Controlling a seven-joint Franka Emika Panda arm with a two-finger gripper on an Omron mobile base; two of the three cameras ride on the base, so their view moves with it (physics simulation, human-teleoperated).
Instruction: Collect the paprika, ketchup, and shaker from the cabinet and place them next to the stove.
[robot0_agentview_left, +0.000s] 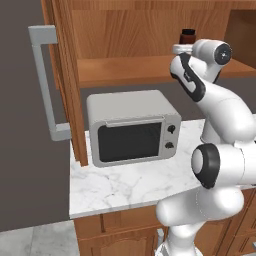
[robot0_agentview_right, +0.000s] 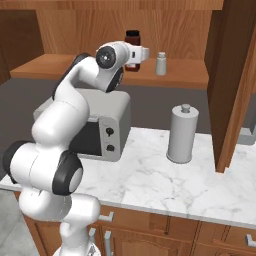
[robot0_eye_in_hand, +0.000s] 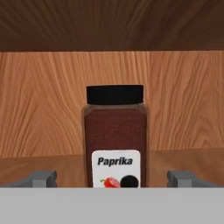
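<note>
Marble counter (robot0_agentview_right: 165, 185): white and veined, nearest the base, over brown drawer fronts.
Microwave (robot0_agentview_left: 132, 127): grey with a dark window and two knobs, standing on the counter below the open shelf.
Canister (robot0_agentview_right: 182, 133): tall grey cylinder with a knob on top, upright on the counter to the right of the microwave and well apart from it.
Arm: white, bent up over the microwave, its hand reaching level into the shelf.
Gripper (robot0_eye_in_hand: 114, 180): fingers spread wide, one tip on each side of the jar, touching nothing and gripping nothing.
Paprika (robot0_eye_in_hand: 114, 136): dark brown-red jar with a black cap and a pale label, upright on the shelf, centred just ahead of the spread fingers.
Shaker (robot0_agentview_right: 161, 64): small and pale, upright on the same shelf, to the right of the paprika and apart from it.
Cabinet (robot0_agentview_left: 115, 35): warm brown wood, its door (robot0_agentview_left: 67, 85) swung open with a long grey bar handle (robot0_agentview_left: 46, 82); the back panel stands behind the jar.
</note>
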